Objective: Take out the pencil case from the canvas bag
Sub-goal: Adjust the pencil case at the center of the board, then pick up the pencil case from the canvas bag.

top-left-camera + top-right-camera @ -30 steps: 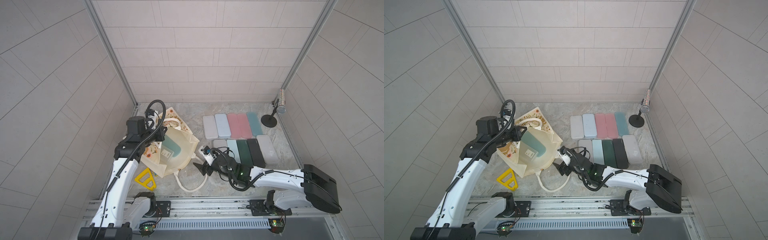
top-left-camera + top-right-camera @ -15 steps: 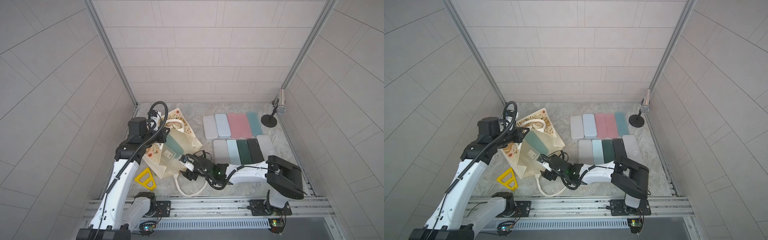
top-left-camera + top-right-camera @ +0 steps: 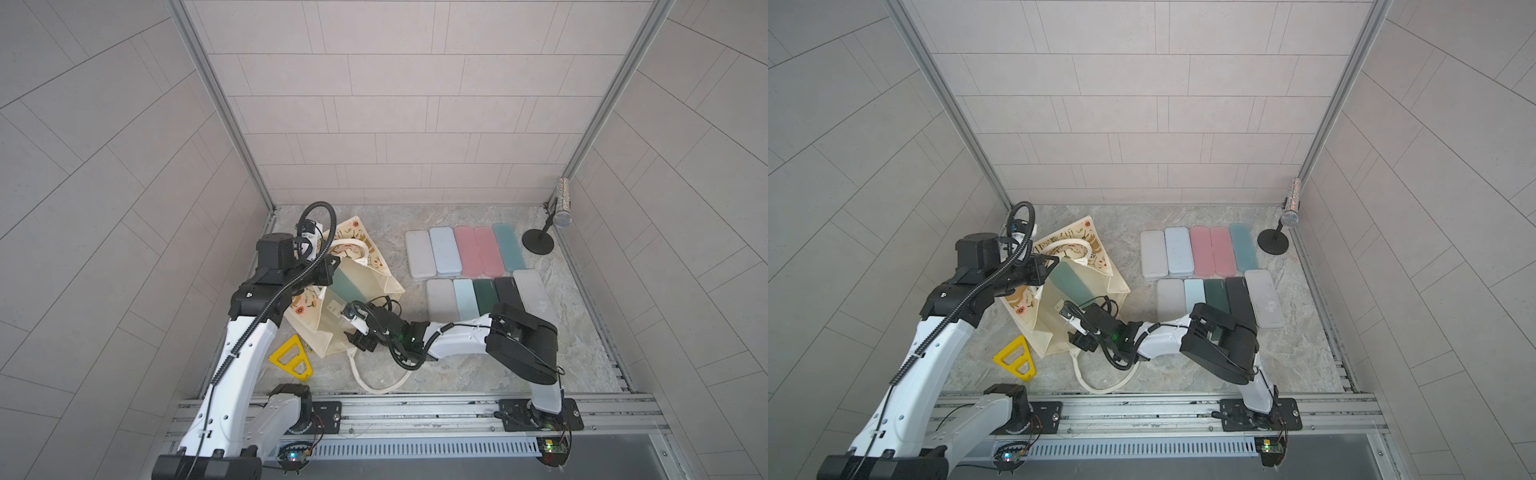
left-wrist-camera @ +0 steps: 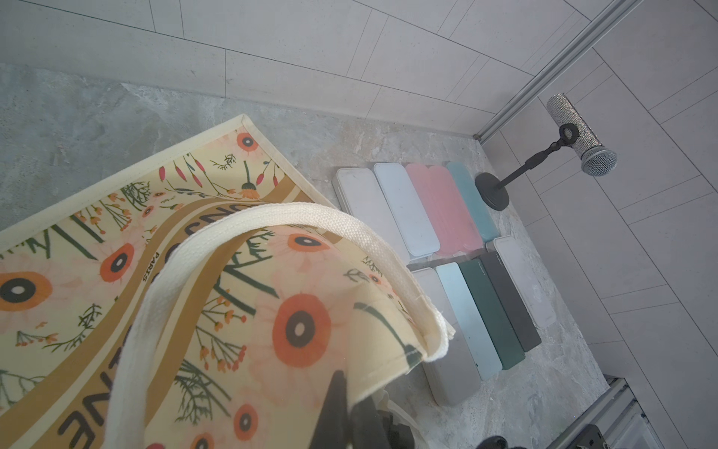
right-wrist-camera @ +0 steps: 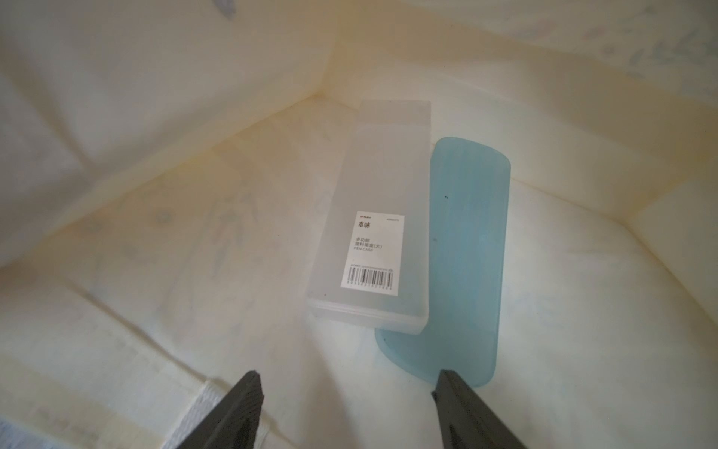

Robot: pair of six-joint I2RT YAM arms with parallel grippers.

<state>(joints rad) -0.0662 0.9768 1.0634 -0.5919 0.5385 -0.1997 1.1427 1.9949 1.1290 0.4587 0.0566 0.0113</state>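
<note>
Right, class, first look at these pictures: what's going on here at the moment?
The left gripper is shut on the rim of a canvas bag, holding its mouth open. The right gripper, jaws open, reaches inside toward a clear case lying partly over a blue case; it grips neither yet. More cases lie in two rows on the table beside the bag.

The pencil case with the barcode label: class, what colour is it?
Frosted, see-through white pencil case; best seen in the right wrist view.

Open floral canvas bag (image 3: pixel 388 283) holds frosted pencil case (image 5: pixel 373 217) overlapping a blue case (image 5: pixel 462 264).
</note>
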